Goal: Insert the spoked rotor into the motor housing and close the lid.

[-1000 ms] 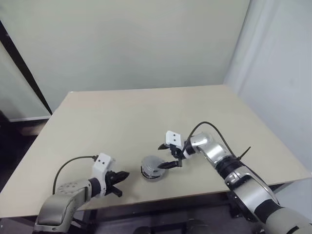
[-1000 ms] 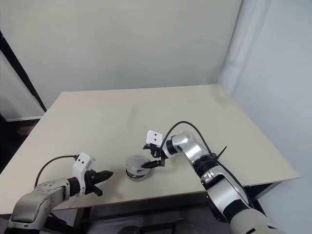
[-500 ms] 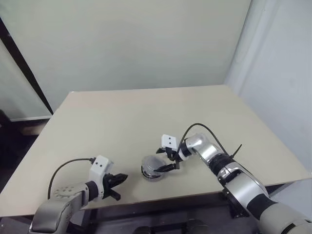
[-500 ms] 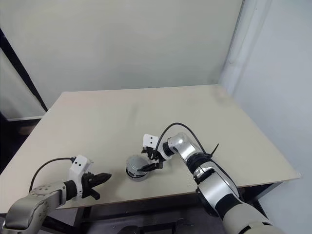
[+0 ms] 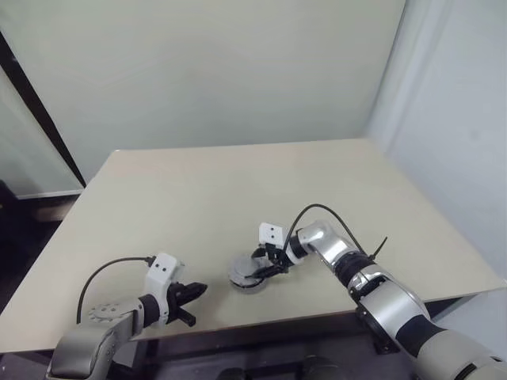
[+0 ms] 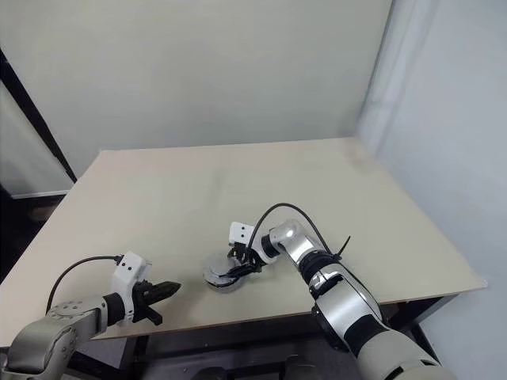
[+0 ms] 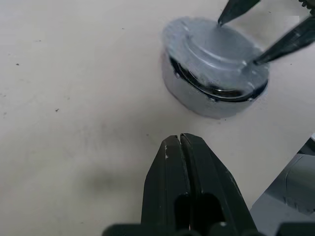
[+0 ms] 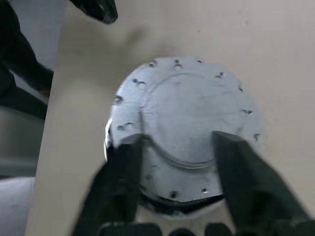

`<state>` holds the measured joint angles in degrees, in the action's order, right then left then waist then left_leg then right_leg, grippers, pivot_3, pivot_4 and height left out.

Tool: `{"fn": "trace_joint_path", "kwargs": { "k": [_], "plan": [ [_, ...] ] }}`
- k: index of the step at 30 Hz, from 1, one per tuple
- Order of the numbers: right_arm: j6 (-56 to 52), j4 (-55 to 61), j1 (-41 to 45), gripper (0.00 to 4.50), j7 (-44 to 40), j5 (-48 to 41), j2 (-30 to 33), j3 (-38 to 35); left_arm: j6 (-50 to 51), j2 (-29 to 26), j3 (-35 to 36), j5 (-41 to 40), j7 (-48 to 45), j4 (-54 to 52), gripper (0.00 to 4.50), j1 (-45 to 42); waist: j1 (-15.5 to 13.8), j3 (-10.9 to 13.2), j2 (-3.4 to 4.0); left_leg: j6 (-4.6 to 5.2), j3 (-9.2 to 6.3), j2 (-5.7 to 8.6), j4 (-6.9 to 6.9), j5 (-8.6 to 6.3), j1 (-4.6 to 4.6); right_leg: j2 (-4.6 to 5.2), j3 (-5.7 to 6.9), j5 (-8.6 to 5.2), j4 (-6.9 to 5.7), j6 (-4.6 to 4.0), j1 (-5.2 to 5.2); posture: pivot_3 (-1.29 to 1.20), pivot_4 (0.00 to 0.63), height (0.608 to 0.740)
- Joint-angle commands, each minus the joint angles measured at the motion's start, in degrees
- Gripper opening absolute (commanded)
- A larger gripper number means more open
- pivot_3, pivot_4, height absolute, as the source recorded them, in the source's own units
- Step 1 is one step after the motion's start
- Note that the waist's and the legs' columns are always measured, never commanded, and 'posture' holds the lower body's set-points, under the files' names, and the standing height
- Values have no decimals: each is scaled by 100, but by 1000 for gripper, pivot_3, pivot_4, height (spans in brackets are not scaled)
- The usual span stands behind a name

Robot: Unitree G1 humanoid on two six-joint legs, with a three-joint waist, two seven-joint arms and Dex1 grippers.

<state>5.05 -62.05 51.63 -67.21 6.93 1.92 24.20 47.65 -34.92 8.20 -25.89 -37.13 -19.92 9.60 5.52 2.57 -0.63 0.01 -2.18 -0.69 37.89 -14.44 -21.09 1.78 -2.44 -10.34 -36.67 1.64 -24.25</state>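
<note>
The motor housing (image 7: 197, 101), a shiny silver cup, stands on the table near the front edge. The grey round lid (image 7: 216, 51) lies on top of it, slightly tilted, with a dark gap on one side. The spoked rotor is hidden. My right gripper (image 5: 261, 267) hovers over the lid (image 8: 192, 113), fingers apart, with both fingertips (image 8: 130, 145) resting on the lid's top face. My left gripper (image 5: 194, 293) is shut and empty, low over the table to the left of the housing (image 5: 247, 281), pointing at it.
The beige table (image 5: 238, 190) has its front edge just behind both grippers. A black cable loops over my right wrist (image 5: 317, 210). A pale wall stands beyond the far edge.
My right gripper has slid left and down onto the lid, and its fingers have narrowed. The left gripper stays shut in the same place.
</note>
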Motion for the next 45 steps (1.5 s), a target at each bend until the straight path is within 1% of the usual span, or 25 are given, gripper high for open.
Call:
{"fn": "trace_joint_path", "kwargs": {
  "k": [1,4,5,8,11,14,17,20,24,28,31,33,35,39,42,45],
  "plan": [
    [-40,76,164,1214,37,14,-5,-154,-33,-33,112,-99,18,-225,0,-45,8,1,2,-1,0,0,0,0,8,0,0,0,-2,0,5,0,0,740],
    [-98,109,136,185,12,31,-18,-146,-37,-30,104,-96,18,-209,0,-55,21,4,6,-1,-3,-1,-2,-1,30,-2,0,0,-6,-1,18,0,0,740],
    [-112,121,127,86,-16,38,-17,-139,-38,-29,99,-96,18,-206,0,-60,25,4,7,-2,-3,-1,-2,-1,34,-2,0,0,-7,-1,20,0,0,740],
    [-198,192,107,86,-187,18,5,-130,-35,-31,84,-95,17,-194,0,-82,30,4,6,-2,-3,-1,-4,-1,35,-3,0,-1,-7,-1,19,0,0,740],
    [-489,427,95,86,-555,36,94,-34,-38,-42,74,-91,10,-172,0,-101,28,4,5,-1,-2,0,-6,-1,33,-2,-2,-1,-5,-1,17,0,0,740],
    [-844,774,52,644,-906,26,188,47,-38,-43,61,-84,7,-143,0,-121,25,5,6,-2,-1,1,-7,-1,31,-2,-3,-1,-4,-1,16,0,0,740],
    [-929,1011,5,1674,-891,16,221,35,-39,-37,43,-77,7,-121,0,-141,26,6,7,-2,-1,0,-8,-1,32,-2,-2,-1,-5,-1,14,0,0,740],
    [-947,1150,-42,2692,-588,-71,157,-119,-40,-32,32,-74,6,-99,0,-165,28,6,8,-2,-1,-1,-8,-1,32,-3,-1,-1,-6,-1,13,0,0,740],
    [-1278,1386,-105,2692,-871,-206,181,-114,-43,-3,-7,-65,20,-76,0,-207,22,7,8,-3,-1,-1,-8,-2,31,-3,-2,-2,-6,-1,12,0,0,740],
    [-786,1537,-228,2692,-1238,-318,270,-105,-67,34,-55,-54,27,-39,0,-245,19,7,8,-3,-1,0,-10,-2,30,-2,-2,-2,-3,-1,13,0,0,740],
    [-29,1217,-116,2692,-1321,-299,258,-121,-89,72,-89,-40,35,-23,0,-265,22,10,9,-3,1,0,-9,-2,30,-2,-2,-2,-3,-1,12,0,0,740],
    [266,928,22,2692,-1275,-211,236,-81,-97,88,-96,-38,37,-25,0,-270,28,10,8,-3,0,-1,-9,-2,31,-3,-1,-2,-4,-1,12,0,0,740],
    [520,690,131,2692,-1013,-60,228,-43,-103,101,-91,-33,40,-32,0,-267,31,11,8,-3,0,-2,-9,-2,32,-3,-1,-2,-5,-1,12,0,0,740],
    [614,270,331,2692,-751,236,193,63,-117,117,-42,-31,72,-91,0,-218,32,11,8,-3,0,-2,-10,-2,31,-3,-2,-2,-4,-2,11,0,0,740],
    [889,30,446,3330,-583,266,85,-29,-118,119,14,-50,95,-154,0,-148,32,11,8,-3,1,-1,-15,-2,30,-3,-3,-3,-3,-3,9,0,0,740],
    [971,-146,534,4319,-429,285,3,-92,-128,113,47,-62,111,-197,0,-76,32,12,8,-2,0,-1,-21,-2,31,-3,-4,-5,-3,-6,7,0,0,740]
  ]
}}
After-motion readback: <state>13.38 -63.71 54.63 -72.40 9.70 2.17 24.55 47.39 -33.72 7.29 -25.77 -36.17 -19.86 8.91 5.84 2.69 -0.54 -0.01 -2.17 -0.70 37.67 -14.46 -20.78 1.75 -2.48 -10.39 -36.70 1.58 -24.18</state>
